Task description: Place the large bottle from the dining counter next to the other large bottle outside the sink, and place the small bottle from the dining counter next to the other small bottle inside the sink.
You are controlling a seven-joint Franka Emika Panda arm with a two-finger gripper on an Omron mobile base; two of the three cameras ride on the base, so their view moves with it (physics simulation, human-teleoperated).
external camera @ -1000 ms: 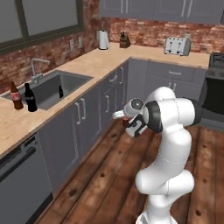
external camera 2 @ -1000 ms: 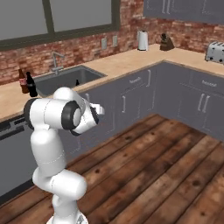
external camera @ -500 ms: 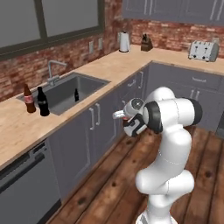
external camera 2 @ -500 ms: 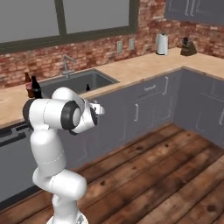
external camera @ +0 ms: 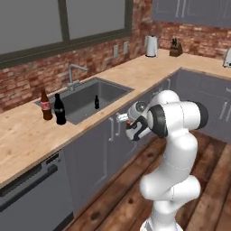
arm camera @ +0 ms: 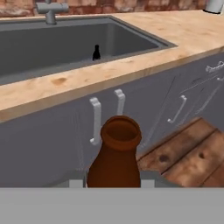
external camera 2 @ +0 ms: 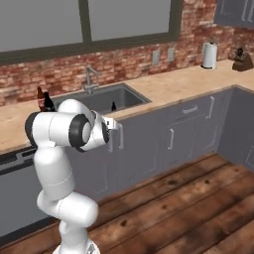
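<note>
Fingers (arm camera: 114,186) clamped on the small bottle (arm camera: 114,153), carried in front of the cabinets below the sink (arm camera: 65,43); large bottle (external camera: 59,109) already beside the other large bottle (external camera: 45,104), next I lift over the rim, set down by the other small bottle (arm camera: 96,52)

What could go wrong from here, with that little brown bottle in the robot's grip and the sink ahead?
The small bottle is pinched low in the jaws; a jolt might tip it out onto the wooden floor.

Lifting it over the counter edge into the sink, it could clip the rim.

Set down carelessly, it may topple the other small bottle standing inside.
</note>
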